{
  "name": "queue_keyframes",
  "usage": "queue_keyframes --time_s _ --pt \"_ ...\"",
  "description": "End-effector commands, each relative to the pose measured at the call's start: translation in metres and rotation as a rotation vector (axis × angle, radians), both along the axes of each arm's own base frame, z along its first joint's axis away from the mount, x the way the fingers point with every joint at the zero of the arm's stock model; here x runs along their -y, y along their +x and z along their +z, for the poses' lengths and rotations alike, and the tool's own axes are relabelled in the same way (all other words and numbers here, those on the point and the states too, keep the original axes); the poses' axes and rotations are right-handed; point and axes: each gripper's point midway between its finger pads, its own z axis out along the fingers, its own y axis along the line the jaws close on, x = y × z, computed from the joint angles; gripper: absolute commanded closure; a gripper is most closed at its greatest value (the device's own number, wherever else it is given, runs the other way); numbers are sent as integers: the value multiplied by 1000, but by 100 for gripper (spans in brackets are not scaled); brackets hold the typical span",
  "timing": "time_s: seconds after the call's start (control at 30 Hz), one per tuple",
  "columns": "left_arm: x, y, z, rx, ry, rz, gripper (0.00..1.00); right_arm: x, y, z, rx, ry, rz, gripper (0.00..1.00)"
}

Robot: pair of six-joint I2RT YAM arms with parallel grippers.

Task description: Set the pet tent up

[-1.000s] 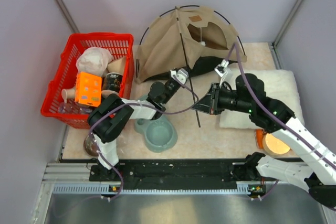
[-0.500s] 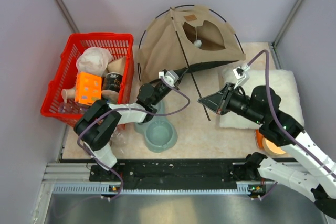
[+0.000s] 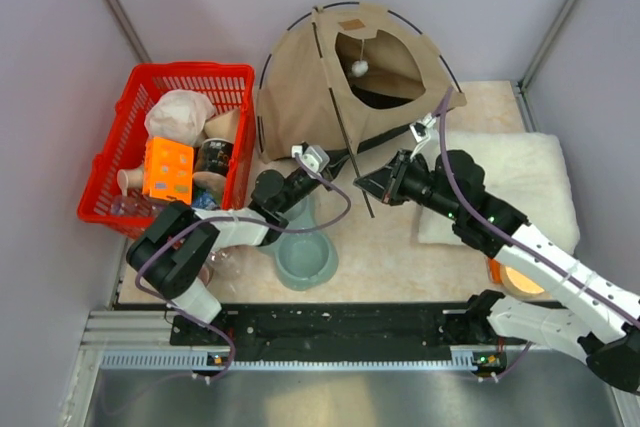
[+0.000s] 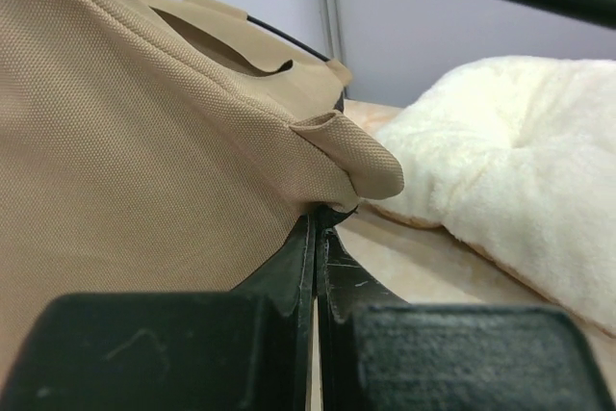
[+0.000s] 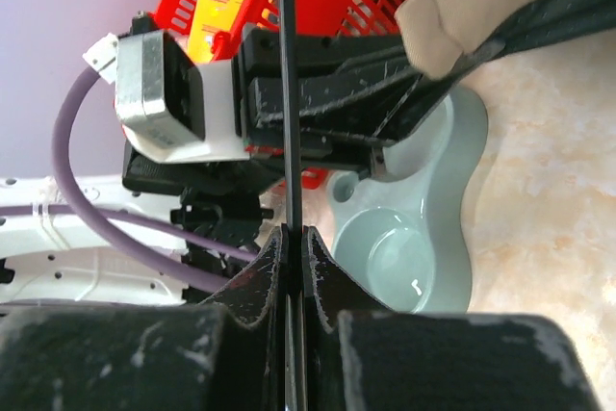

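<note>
The tan pet tent (image 3: pixel 300 77) stands at the back of the table on its thin dark poles, doorway (image 3: pixel 385 72) facing the arms, a white pompom (image 3: pixel 360 67) hanging in it. My left gripper (image 3: pixel 340 161) is shut on the tent's black-edged front corner (image 4: pixel 332 201); in the left wrist view the fingers (image 4: pixel 298 257) pinch that hem under the tan fabric (image 4: pixel 144 141). My right gripper (image 3: pixel 363 186) is shut on a loose-ended pole (image 3: pixel 352 167) that slants down from the tent's top. The right wrist view shows that pole (image 5: pixel 286 93) running between the closed fingers (image 5: pixel 269 267).
A red basket (image 3: pixel 120 162) of toys and cups sits at the left. A pale green double bowl (image 3: pixel 303 257) lies just under both grippers. The fluffy white cushion (image 3: pixel 520 172) lies at the right, with an orange round thing (image 3: pixel 522 275) at its near edge. Walls stand close on three sides.
The tent has risen and shifted back and left, and stands more upright with its doorway opened out. The left gripper moved toward the front and the right one toward the back, still holding the corner and the pole.
</note>
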Motion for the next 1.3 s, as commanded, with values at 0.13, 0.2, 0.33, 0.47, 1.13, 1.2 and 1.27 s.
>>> queue_keyframes --time_s 0.13,0.2,0.33,0.47,1.13,1.2,1.27 --pt "2 -46 -2 -75 -23 -166 100 -3 37 40 171 82 -112 100" --pt "1 -53 -7 -100 -15 -187 100 -8 46 45 204 82 -118 100" --pt "-1 -65 -9 -133 -14 -221 100 -19 63 60 274 126 -125 100" --pt "-3 -73 -14 -164 4 -242 100 -26 78 71 320 159 -141 100" --pt "-13 -92 -66 -311 134 -255 100 -44 125 115 469 217 -149 100" --pt "-13 -93 -70 -319 148 -255 100 -46 129 117 478 218 -148 100" --pt "-15 -95 -74 -323 158 -253 100 -48 133 119 487 215 -148 100"
